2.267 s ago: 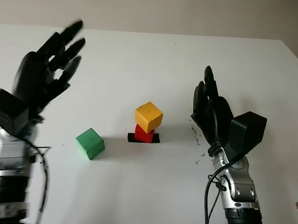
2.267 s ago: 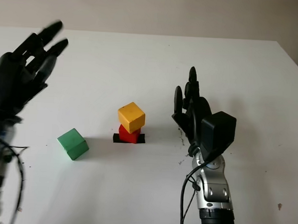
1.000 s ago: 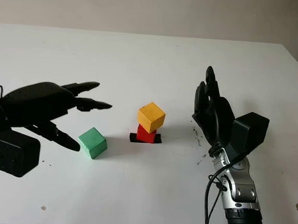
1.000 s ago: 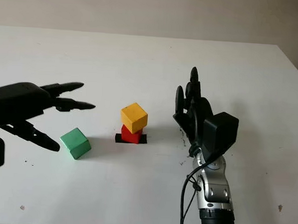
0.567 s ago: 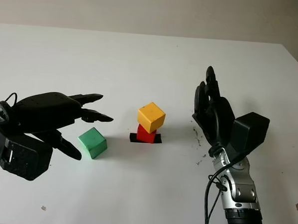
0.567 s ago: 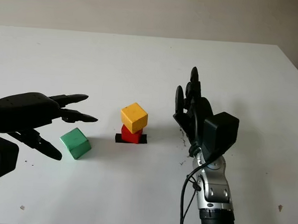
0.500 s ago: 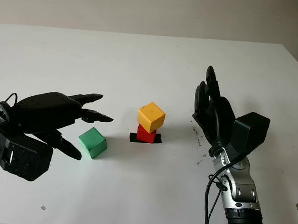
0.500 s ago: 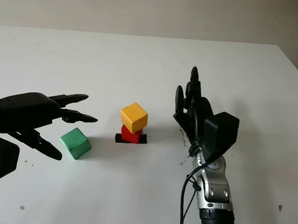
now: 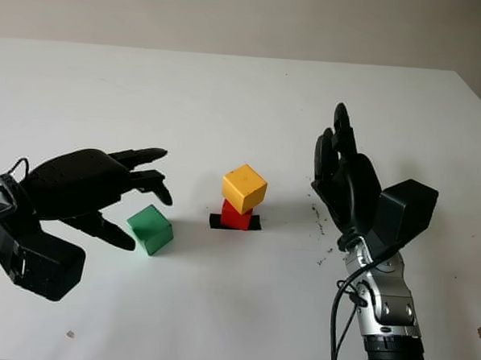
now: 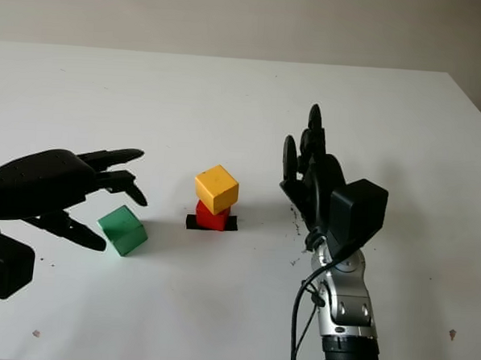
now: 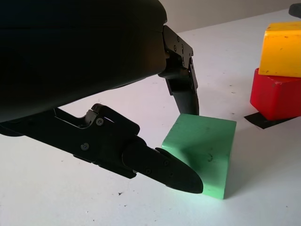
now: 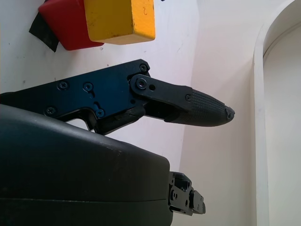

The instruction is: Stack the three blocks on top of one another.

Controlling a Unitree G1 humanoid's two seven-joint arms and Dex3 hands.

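The left hand is closing around the green block, fingers now curling down beside it, not yet gripping. The yellow block is sitting on the red block just right of it, awaiting the green; the right hand is idling open, farther right.

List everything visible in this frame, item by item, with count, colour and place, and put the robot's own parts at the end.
Green block: one, green, alone on the table, to the left of the stack.
Red block: one, red, bottom of the stack, sitting on the black marker.
Yellow block: one, yellow, on top of the red block, turned a little against it.
Black marker: one, black, flat on the table under the red block.
Table: one, white, with small dark specks to the right of the stack.
Left hand: one, black, open, around the green block, fingers on either side of it, not yet gripping.
Right hand: one, black, open, raised upright to the right of the stack.
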